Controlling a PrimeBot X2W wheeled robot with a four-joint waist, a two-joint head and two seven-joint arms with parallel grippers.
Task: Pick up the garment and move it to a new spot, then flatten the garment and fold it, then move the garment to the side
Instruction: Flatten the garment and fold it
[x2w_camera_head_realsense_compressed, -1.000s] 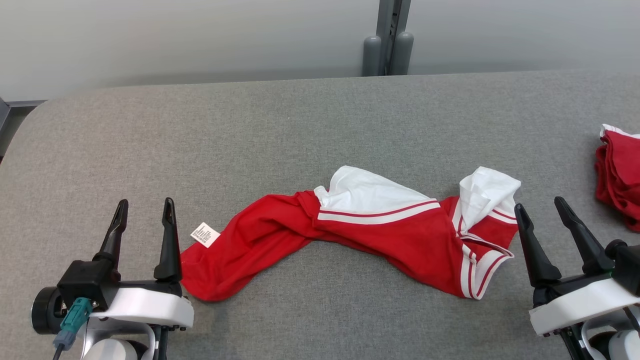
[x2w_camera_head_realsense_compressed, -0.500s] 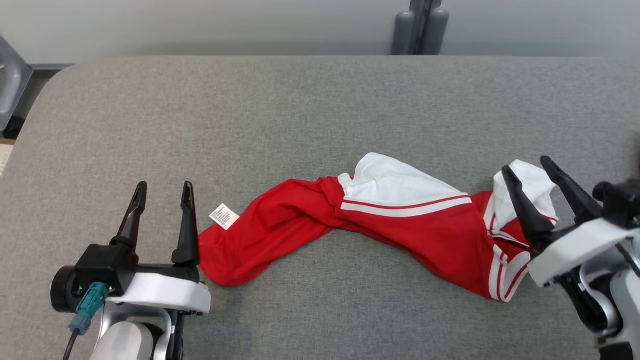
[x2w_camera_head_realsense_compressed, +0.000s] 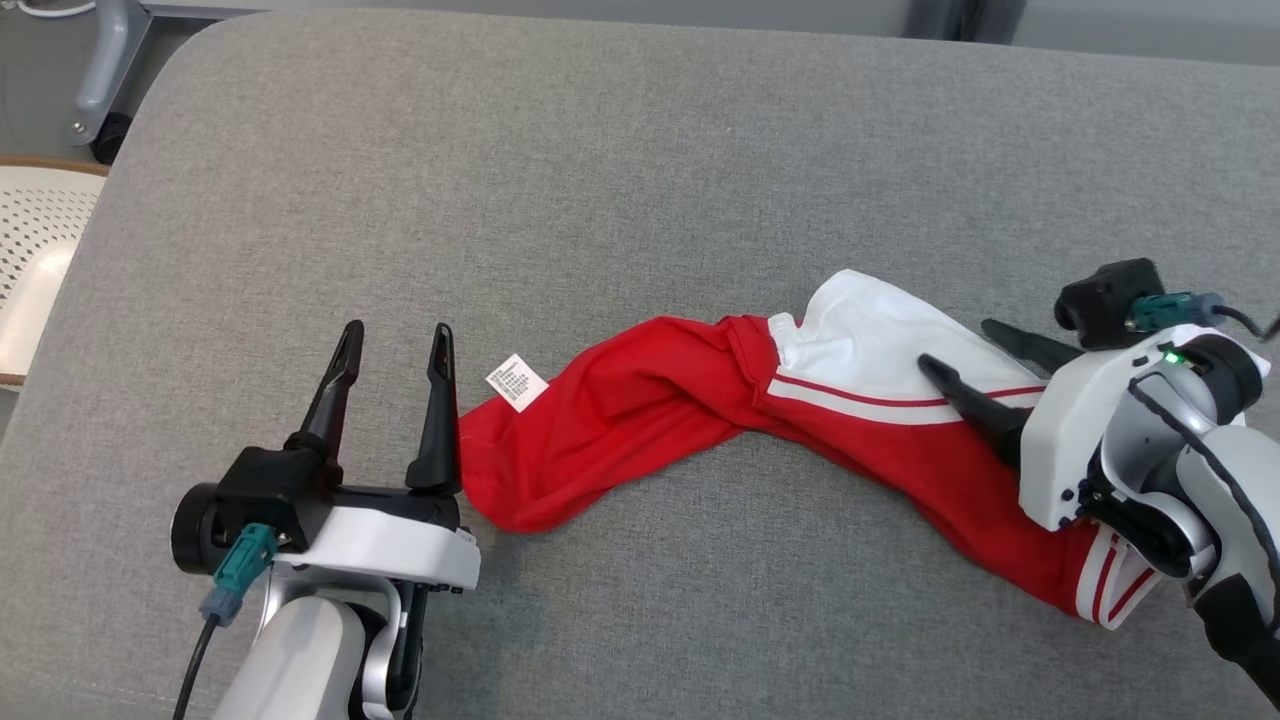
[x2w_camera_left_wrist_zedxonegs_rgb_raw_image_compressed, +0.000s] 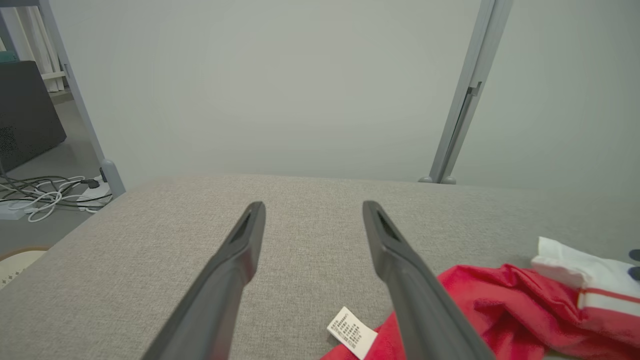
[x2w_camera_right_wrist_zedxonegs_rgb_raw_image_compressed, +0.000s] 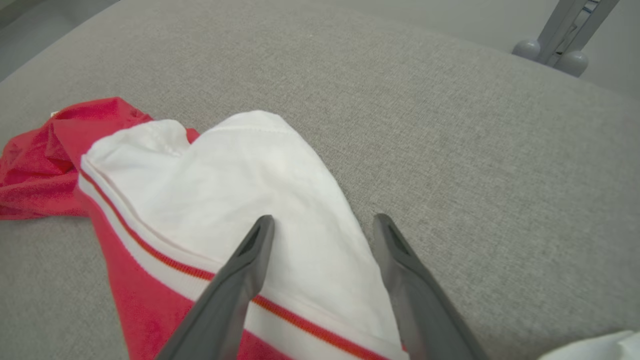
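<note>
Red-and-white fabric garment lies crumpled on the grey fabric surface. Left hand, spread wide, sits just beside its red end. Right hand, likewise spread and gripping nothing, is over its white panel.

The head camera looks steeply down on the grey tabletop from its near edge. The left wrist camera sits low near the tabletop's left end, facing level across it to the wall. The right wrist camera tilts down, close over the garment. All three views share that garment.
</note>
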